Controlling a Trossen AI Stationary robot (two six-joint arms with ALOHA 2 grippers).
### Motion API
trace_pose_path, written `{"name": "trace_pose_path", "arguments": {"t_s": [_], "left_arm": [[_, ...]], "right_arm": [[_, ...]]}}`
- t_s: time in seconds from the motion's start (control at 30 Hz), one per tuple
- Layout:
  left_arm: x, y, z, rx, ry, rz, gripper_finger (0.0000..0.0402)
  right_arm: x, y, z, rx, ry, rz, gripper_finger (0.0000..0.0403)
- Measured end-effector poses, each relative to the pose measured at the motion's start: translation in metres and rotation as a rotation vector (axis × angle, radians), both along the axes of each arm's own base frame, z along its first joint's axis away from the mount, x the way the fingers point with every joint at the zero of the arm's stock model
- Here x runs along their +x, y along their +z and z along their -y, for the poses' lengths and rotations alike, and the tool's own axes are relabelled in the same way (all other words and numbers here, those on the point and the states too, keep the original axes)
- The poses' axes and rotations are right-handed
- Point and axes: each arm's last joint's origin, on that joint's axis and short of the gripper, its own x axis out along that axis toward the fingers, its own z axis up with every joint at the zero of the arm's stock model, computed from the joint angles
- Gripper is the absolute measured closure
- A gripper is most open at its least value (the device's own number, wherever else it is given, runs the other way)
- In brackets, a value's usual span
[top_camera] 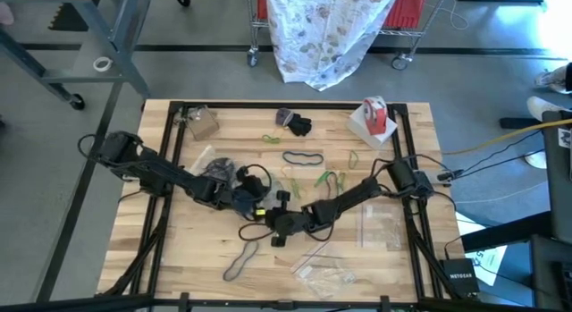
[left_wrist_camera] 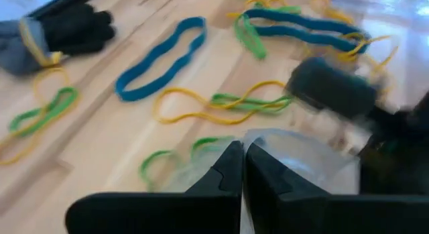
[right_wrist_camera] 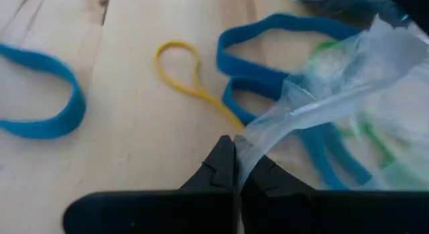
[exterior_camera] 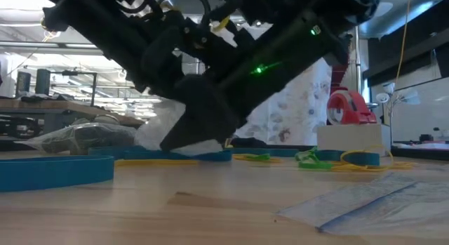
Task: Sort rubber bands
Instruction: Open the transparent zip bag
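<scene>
At frame centre, high view: both arms meet over one clear bag.
left gripper [top_camera: 261,207]: fingers [left_wrist_camera: 224,177] pinched tight on the clear bag [left_wrist_camera: 295,150] edge, green bands showing through it.
right gripper [top_camera: 284,224]: fingers [right_wrist_camera: 221,168] clamped on the same bag's other edge.
rubber bands [top_camera: 302,157]: most loose on the surface [top_camera: 179,249], spread from upper centre to right of centre; one dark loop [top_camera: 239,261] lower left.
progress: early, I'd say; a few green ones bagged, blue, yellow and dark ones left.
axis: blue loop upper centre lies left-right; dark loop runs on a diagonal.
other bags [top_camera: 380,224]: flat at right and lower centre, contents unclear.
</scene>
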Motion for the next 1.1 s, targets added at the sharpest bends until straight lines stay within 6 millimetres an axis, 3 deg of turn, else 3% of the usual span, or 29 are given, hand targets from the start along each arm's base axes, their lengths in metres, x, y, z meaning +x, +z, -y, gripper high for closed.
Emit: {"name": "trace_pose_path", "arguments": {"t_s": [0.13, 0.4, 0.7, 0.9, 1.1], "left_arm": [[0.002, -0.002, 0.005, 0.061, -0.011, 0.007, 0.0401], [-0.007, 0.019, 0.019, 0.208, -0.061, 0.040, 0.0401], [-0.014, 0.010, 0.022, 0.115, -0.122, -0.059, 0.0401], [-0.016, 0.007, 0.024, 0.067, -0.138, -0.080, 0.0401], [-0.017, 0.007, 0.026, 0.063, -0.145, -0.076, 0.0401]], "right_arm": [[-0.002, -0.005, -0.001, 0.009, -0.010, -0.014, 0.0402], [0.000, -0.001, -0.003, 0.036, -0.032, 0.004, 0.0402], [0.000, 0.000, 0.000, 0.149, -0.121, 0.015, 0.0382], [-0.006, 0.032, 0.003, 0.083, -0.130, 0.035, 0.0310], [-0.028, 0.076, 0.010, 0.060, -0.108, -0.053, 0.0263]]}}
